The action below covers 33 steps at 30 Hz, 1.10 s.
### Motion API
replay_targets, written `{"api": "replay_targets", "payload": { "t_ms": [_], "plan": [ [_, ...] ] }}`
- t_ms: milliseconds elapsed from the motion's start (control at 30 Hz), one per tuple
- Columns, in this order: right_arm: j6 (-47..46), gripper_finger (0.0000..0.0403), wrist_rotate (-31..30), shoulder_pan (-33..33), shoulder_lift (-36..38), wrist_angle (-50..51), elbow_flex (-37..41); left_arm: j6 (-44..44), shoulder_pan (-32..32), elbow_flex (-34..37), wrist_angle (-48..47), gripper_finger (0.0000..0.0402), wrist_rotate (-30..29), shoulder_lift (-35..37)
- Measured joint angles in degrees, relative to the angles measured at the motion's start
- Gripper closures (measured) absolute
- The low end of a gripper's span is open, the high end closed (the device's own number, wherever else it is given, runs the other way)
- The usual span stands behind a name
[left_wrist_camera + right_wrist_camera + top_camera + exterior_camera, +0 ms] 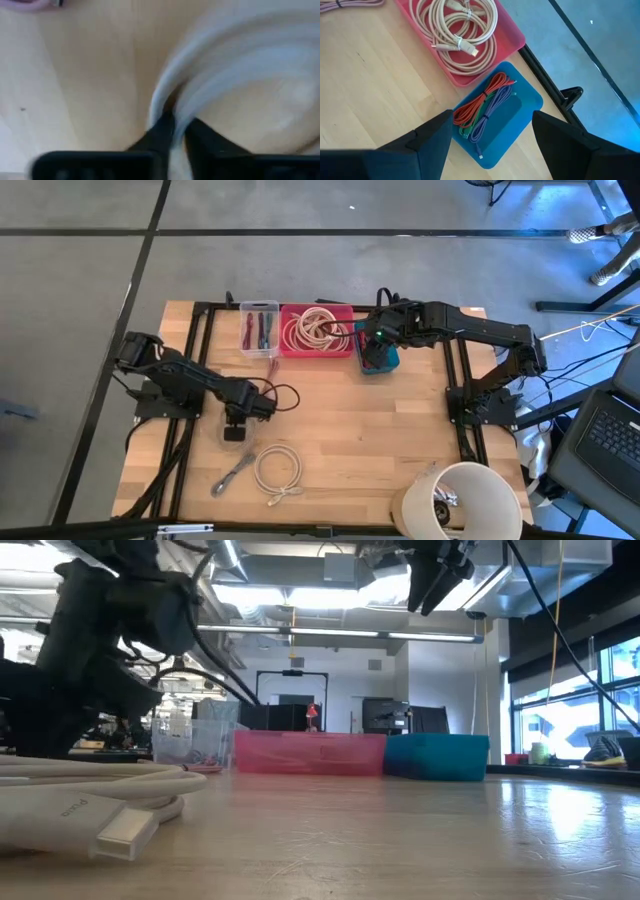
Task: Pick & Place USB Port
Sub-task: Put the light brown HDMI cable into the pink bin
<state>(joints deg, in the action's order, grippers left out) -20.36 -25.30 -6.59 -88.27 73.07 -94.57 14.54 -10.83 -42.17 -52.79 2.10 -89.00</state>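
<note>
White coiled USB cable lies on the pale wooden surface, well apart from the red rectangular plastic tray at the far edge. Left gripper has its fingers narrowed around a strand of it. Right gripper hangs over the blue plastic bin just beside the tray, fingers wide.

Grey floor lying around the wooden table, dark seams crossing it. A laptop sitting off the table's right side, loose cables trailing beside it. In the low view, ceiling strip lights glowing over an open workspace; windows letting in daylight at right; dark monitors standing at the far back, near a dark-framed doorway.
</note>
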Motion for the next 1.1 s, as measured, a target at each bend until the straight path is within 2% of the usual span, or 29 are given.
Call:
{"api": "replay_targets", "payload": {
  "t_ms": [33, 133, 267, 400, 500, 767, 967, 1100],
  "plan": [
    [0.00, 0.0128, 0.00, 0.00, 0.00, -0.01, -0.01, 1.28, 0.25, -0.52, -0.29, 0.0378, 0.07, -0.06],
    [0.00, 0.0128, 0.02, 0.00, 0.00, 0.03, 0.00, 3.48, 0.99, -3.37, -2.44, 0.0390, -1.53, 1.46],
    [0.82, 0.0128, 0.02, 0.00, 0.00, 0.03, -0.02, 5.76, 1.29, -8.34, -8.75, 0.0391, -2.73, 4.11],
    [1.12, 0.0128, 0.02, 0.00, 0.00, 0.03, -0.02, 6.64, 1.55, -15.51, -14.72, 0.0391, -7.62, 6.89],
    [1.12, 0.0128, 0.02, 0.00, 0.00, 0.03, 0.00, 7.73, 3.88, -21.15, -15.16, 0.0391, -10.61, 8.12],
    [1.10, 0.0128, 0.06, 0.00, 0.00, 0.11, 0.00, 4.22, 17.02, -34.14, -12.45, 0.0391, -15.77, 8.32],
    [1.06, 0.0128, 1.11, 0.02, 0.00, 0.16, -0.01, -2.53, 30.56, -39.96, -4.54, 0.0391, -15.83, 7.25],
    [0.90, 0.0128, 1.09, 0.02, 0.00, 0.16, -0.02, -6.99, 38.66, -45.01, -0.42, 0.0391, -13.46, 2.89]
  ]
}}
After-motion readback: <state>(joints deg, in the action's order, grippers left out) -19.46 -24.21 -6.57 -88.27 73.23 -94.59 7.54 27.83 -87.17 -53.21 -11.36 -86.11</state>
